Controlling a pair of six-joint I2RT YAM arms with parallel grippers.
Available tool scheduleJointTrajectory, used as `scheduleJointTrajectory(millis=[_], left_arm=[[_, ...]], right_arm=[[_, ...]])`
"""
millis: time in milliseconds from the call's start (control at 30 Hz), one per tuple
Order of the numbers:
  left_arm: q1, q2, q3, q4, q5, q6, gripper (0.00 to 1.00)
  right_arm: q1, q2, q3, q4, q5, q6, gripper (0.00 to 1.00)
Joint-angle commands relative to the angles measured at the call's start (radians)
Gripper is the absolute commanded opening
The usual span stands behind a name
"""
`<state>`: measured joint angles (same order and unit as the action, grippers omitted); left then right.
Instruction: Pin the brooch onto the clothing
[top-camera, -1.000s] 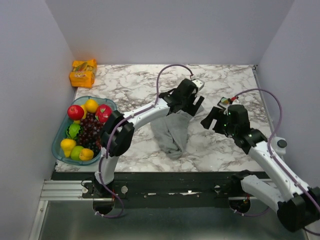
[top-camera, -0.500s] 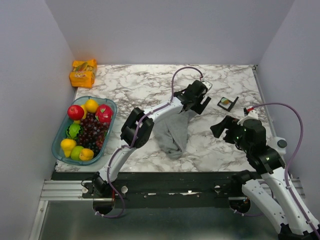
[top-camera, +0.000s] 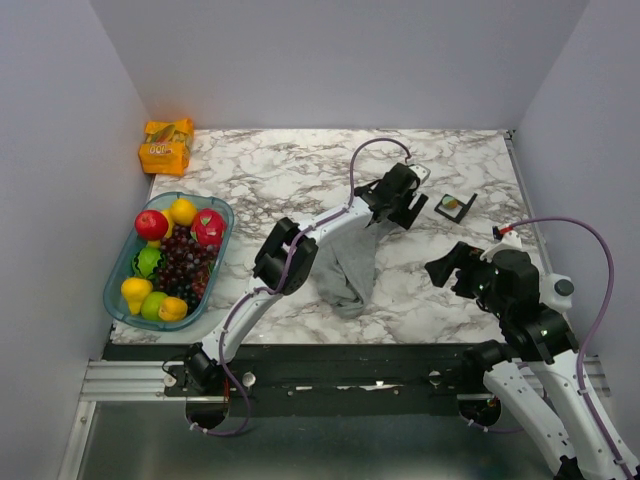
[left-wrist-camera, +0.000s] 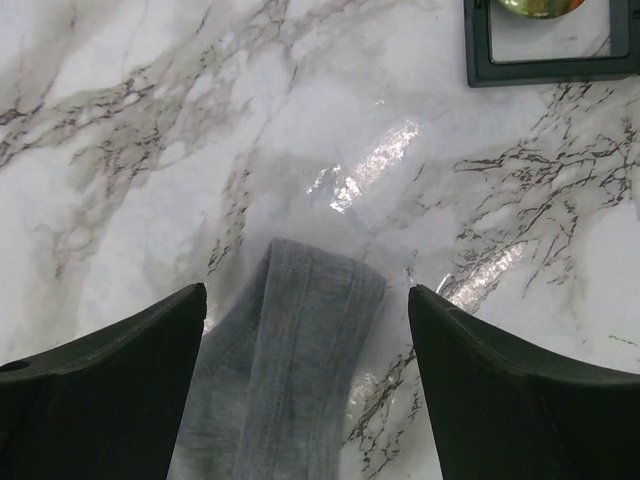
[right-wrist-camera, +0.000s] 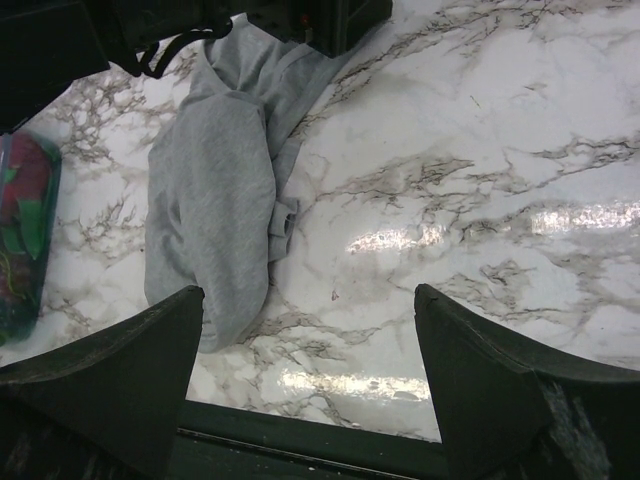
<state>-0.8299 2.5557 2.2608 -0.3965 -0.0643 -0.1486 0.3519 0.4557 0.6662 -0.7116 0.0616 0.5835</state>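
Black fingers spread wide with nothing between them: the right gripper (top-camera: 447, 270) has let go and pulled back toward the near edge, well clear of where it hovered a second ago. Past it, the grey tank top (top-camera: 345, 268) lies bunched on the marble, not spread out. At its far end the left gripper (top-camera: 400, 210) has stretched out further. Its wrist view shows it open too, fingers parted either side of a strap (left-wrist-camera: 300, 330) that lies flat on the table, ungripped. Just beyond, the black card (left-wrist-camera: 540, 72) rests on the marble, as it did a moment ago. The brooch (top-camera: 453, 204) is still mounted in it, near the strap but apart. I'd call this a handover: badge parked, cloth not yet held, the pinning still all to do.
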Motion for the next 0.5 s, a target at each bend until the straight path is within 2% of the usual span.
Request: scheduleJointTrajectory(millis=[0,233,267,333,367,433,467], left_arm=[[-0.008,0.044,0.037,0.001,0.034,-0.023,0.88],[-0.009,0.07,0.055,0.007,0.052,-0.049,0.84],[-0.009,0.077,0.066,0.004,0.054,-0.057,0.72],[-0.009,0.083,0.068,0.007,0.063,-0.066,0.6],[-0.009,0.086,0.068,0.007,0.063,-0.071,0.44],[-0.009,0.087,0.066,0.007,0.063,-0.083,0.29],[-0.009,0.084,0.062,0.007,0.06,-0.083,0.12]], right_arm=[[-0.002,-0.017,0.003,-0.032,-0.017,0.001,0.93],[-0.004,-0.018,0.0,-0.032,-0.017,0.006,0.93],[-0.002,-0.022,0.0,-0.032,-0.017,0.006,0.93],[-0.002,-0.023,0.0,-0.034,-0.014,0.006,0.93],[-0.004,-0.025,0.0,-0.035,-0.011,0.006,0.93],[-0.004,-0.026,0.003,-0.043,-0.003,0.004,0.93],[-0.002,-0.026,0.001,-0.046,0.0,0.006,0.93]])
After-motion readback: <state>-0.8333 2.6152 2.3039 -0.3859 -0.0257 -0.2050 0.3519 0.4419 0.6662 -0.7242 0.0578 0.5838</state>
